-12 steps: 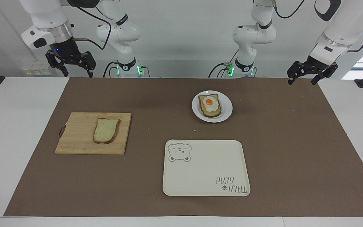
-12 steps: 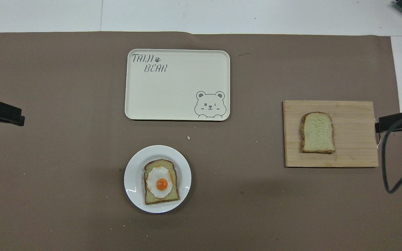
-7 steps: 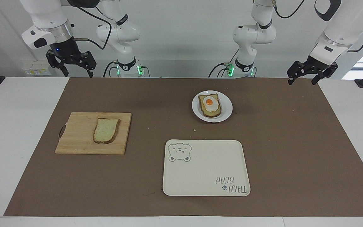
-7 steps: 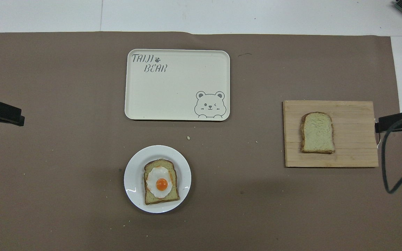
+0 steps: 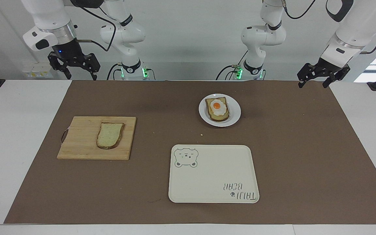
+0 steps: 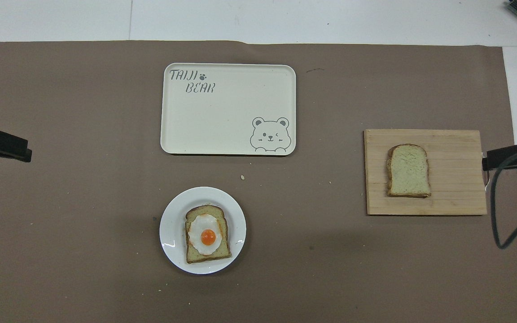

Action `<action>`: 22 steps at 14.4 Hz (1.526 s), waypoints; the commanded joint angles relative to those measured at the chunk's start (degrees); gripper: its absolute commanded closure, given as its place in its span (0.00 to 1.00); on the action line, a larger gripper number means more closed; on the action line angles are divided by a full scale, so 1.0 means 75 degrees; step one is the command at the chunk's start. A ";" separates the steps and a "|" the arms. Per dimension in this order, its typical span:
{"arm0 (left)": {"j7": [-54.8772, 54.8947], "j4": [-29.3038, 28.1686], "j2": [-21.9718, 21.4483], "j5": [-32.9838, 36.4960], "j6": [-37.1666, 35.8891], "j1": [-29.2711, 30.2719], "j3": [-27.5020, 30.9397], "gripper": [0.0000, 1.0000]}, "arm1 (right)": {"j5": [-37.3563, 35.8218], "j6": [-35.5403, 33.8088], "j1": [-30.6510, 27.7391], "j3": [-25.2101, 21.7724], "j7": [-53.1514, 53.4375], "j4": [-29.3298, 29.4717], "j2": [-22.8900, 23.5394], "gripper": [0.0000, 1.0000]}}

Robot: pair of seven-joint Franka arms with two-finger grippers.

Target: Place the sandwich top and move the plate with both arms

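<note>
Both grippers hang empty with fingers apart: the right gripper (image 5: 74,69) high by the board's handle at the right arm's end, the left gripper (image 5: 318,77) high over the mat at the left arm's end. Neither is over any task thing, so both arms wait.

Nothing of the task looks done yet. Nearest the robots sits the plate (image 5: 234,112), carrying the egg slice (image 5: 217,109) with no top on it. A little farther, toward the right arm's end, the sandwich top (image 5: 109,135) lies flat on the board (image 5: 77,143). Farthest is the tray (image 5: 214,176).

Left to do, I judge: lift the top, lay it over the egg, then move the plate with both arms, probably to the tray.
</note>
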 commanded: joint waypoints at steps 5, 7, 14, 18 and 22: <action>0.0067 0.0059 0.0008 -0.0001 -0.0120 0.0027 0.0007 0.00 | -0.0031 0.0103 -0.0039 0.0052 -0.0144 -0.0135 -0.0118 0.00; 0.0067 0.0059 0.0008 -0.0001 -0.0120 0.0027 0.0007 0.00 | -0.0031 0.0115 -0.0039 0.0052 -0.0133 -0.0147 -0.0118 0.00; 0.0067 0.0059 0.0008 -0.0001 -0.0120 0.0027 0.0007 0.00 | -0.0031 0.0452 -0.0097 0.0052 -0.0238 -0.0322 -0.0060 0.00; 0.0067 0.0059 0.0008 -0.0001 -0.0120 0.0027 0.0007 0.00 | 0.0062 0.1226 -0.0121 0.0040 -0.0343 -0.0720 0.0163 0.00; 0.0067 0.0059 0.0008 -0.0001 -0.0120 0.0027 0.0007 0.00 | 0.0074 0.1848 -0.0284 0.0028 -0.0518 -0.1131 0.0549 0.00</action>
